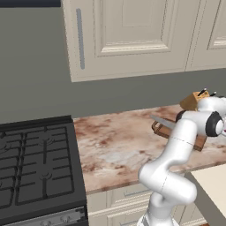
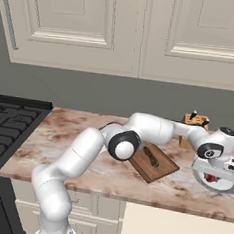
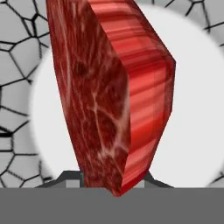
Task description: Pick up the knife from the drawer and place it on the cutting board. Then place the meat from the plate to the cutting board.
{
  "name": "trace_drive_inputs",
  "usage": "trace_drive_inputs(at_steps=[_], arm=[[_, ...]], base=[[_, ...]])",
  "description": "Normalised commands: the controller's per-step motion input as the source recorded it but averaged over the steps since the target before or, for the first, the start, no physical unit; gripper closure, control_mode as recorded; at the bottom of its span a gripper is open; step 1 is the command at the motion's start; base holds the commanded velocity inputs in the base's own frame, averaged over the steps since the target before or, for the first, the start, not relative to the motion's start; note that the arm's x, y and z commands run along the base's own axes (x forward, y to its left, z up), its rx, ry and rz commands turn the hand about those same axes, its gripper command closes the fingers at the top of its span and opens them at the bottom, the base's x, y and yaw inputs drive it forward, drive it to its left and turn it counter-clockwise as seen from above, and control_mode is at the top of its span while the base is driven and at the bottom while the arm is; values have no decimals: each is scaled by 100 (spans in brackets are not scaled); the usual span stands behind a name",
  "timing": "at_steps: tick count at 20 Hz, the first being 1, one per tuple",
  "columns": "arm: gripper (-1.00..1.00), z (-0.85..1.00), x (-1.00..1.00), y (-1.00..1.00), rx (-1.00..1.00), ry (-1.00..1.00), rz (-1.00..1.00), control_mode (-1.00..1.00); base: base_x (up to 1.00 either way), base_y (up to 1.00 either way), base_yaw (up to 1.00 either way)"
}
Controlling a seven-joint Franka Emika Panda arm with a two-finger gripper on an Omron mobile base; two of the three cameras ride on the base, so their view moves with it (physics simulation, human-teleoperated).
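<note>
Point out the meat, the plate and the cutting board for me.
meat (image 3: 105,100): hand view, marbled front face.
plate (image 3: 192,131): hand view, bare white surface right of the meat.
cutting board (image 2: 157,167): right base view, brown top face.

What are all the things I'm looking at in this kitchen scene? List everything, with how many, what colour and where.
meat: one, red, marbled, close before the gripper, over the plate.
plate: one, grey-silver, right end of the counter, under the hand.
cutting board: one, dark brown, on the counter left of the plate.
knife: one, grey blade, lying on the cutting board.
knife block: one, tan, black handles, by the wall.
counter: one, reddish marble.
stove: one, black, left of the counter.
cabinet doors: several, cream, above.
drawer: one, cream, open below the counter.
gripper: one, dark tips either side of the meat.
arm: one, white.
</note>
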Motion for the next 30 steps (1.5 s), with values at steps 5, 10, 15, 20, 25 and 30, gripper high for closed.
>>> trace_drive_inputs(at_steps=[5, 10, 15, 20, 25, 30], arm=[[100, 0, 0, 18, 2, 0, 0, -100], [100, 28, -2, 47, 0, -1, 0, -100], [100, 32, -5, 43, 0, -1, 2, -100], [100, 13, -18, 53, 0, 0, 10, -100], [100, 1, -18, 61, 0, 0, 12, -100], [100, 0, -15, 69, 0, 0, 15, -100]], base=[[0, 0, 0], [0, 0, 0], [0, 0, 0], [0, 0, 0], [0, 0, 0], [0, 0, 0]])
